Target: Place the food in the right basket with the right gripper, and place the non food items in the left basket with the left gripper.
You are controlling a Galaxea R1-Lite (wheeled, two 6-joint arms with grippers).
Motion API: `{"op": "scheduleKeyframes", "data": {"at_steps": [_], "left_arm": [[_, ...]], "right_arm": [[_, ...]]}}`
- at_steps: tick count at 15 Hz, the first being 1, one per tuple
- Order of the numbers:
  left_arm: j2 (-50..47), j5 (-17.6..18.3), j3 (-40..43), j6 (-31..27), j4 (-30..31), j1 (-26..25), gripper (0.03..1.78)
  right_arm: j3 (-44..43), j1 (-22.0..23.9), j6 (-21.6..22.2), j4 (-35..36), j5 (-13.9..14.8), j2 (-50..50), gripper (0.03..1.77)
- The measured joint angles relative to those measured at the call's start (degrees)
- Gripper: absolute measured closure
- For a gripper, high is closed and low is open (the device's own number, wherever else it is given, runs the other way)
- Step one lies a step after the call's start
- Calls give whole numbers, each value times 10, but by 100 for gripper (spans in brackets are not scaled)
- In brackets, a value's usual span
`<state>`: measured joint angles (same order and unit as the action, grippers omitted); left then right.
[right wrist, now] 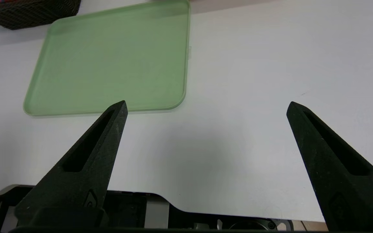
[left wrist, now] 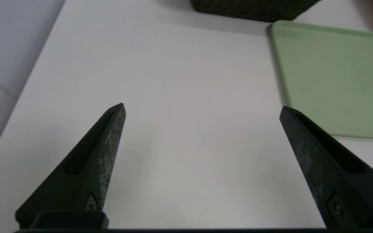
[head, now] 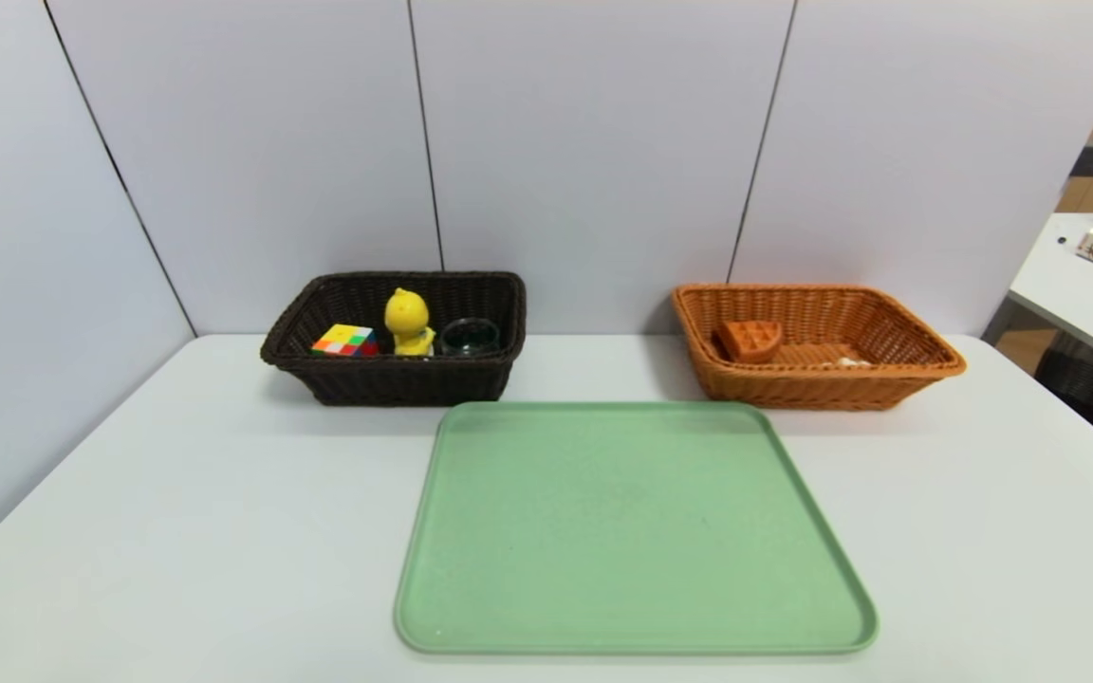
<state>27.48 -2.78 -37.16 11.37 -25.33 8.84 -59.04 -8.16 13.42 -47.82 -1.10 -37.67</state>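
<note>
Two tools spread apart, left tool (left wrist: 202,108), right tool (right wrist: 206,105), green tray (head: 471,446) bare between baskets

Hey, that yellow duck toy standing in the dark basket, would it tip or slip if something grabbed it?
The yellow duck toy stands upright and taller than wide in the dark basket, so a sideways nudge would probably topple it. Its rounded, glossy-looking body may slip. The puzzle cube and glass bowl close beside it might get bumped.

Partitioned lab tabletop (head: 176,493)

Both woven wicker baskets (head: 395,375) (head: 817,384) look rough; green tray (head: 632,531) smooth matt plastic
</note>
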Motion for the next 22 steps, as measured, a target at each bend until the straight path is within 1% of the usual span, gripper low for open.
{"op": "scheduleKeyframes", "data": {"at_steps": [2,3,4,7,9,11,13,14,16,17,18,19,22], "left_arm": [[-3,86,-4,-4,15,-3,12],[-4,115,-4,-7,22,-5,12],[-5,127,-4,-12,22,-9,12],[-19,127,10,-20,20,-16,12],[-35,124,21,-26,14,-28,12],[-58,120,26,-40,-11,-46,12],[-80,107,28,-44,-33,-64,12],[-90,95,30,-48,-39,-69,12],[-107,78,31,-56,-48,-74,12],[-114,76,31,-56,-51,-75,12],[-121,75,31,-60,-54,-77,12],[-128,75,32,-64,-56,-78,12],[-152,75,39,-70,-57,-81,12]], "right_arm": [[0,7,-9,0,-18,8,10],[1,12,-15,0,-33,12,10],[3,19,-23,0,-49,18,10],[13,45,-56,0,-95,44,10],[17,56,-65,2,-96,55,10],[19,64,-64,2,-85,65,10],[20,74,-64,3,-58,75,10],[20,79,-64,11,-40,81,10],[31,89,-64,37,13,96,10],[36,91,-66,40,38,104,10],[41,93,-69,40,50,112,10],[50,93,-76,41,57,122,10],[69,98,-84,40,60,157,10]]}}
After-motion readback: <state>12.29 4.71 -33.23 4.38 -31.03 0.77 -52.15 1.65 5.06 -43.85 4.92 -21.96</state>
